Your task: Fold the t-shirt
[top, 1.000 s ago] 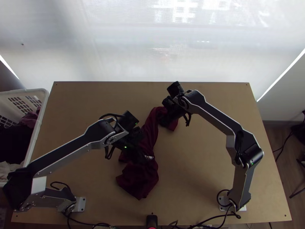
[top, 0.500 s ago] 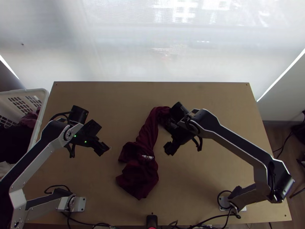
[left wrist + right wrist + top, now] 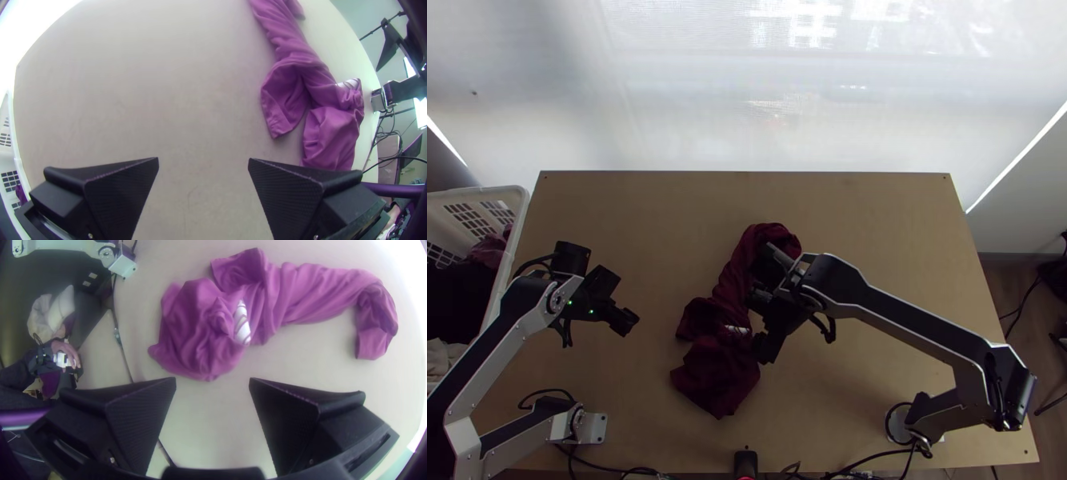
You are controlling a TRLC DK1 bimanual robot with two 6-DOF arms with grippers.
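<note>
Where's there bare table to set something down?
Bare table: far-right, beyond the right arm; far-left, between basket and shirt; also between left gripper and shirt. Crowded: mid-table, with the bunched shirt and right gripper close together.

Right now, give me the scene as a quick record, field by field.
shirt: the t-shirt, dark red in the top view, bunched and twisted on the table, white patch showing
left gripper: open, over bare table between basket and shirt
right gripper: open, beside the shirt's bunched part, nothing held
basket: white, at the table's left, clothes inside
folding: not yet done
</note>
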